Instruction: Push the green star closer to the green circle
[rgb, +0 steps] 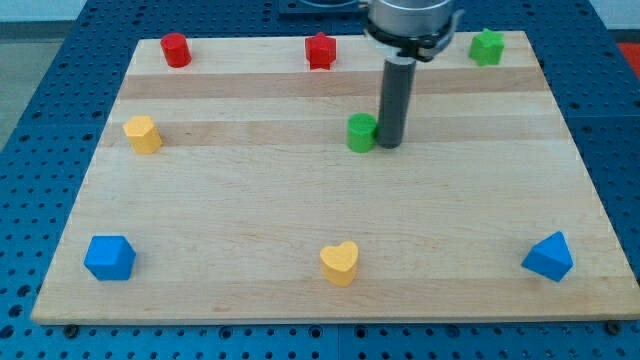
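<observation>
The green star (487, 47) sits near the top right corner of the wooden board (300, 210). The green circle (361, 132) stands upright near the board's middle, toward the top. My tip (389, 143) is down on the board, right against the green circle's right side. The green star is far up and to the right of my tip, well apart from the green circle.
A red circle (176, 50) is at the top left and a red star (320, 51) at the top middle. A yellow block (143, 134) sits at the left. A blue block (109, 258), a yellow heart (339, 263) and a blue triangle (549, 257) lie along the bottom.
</observation>
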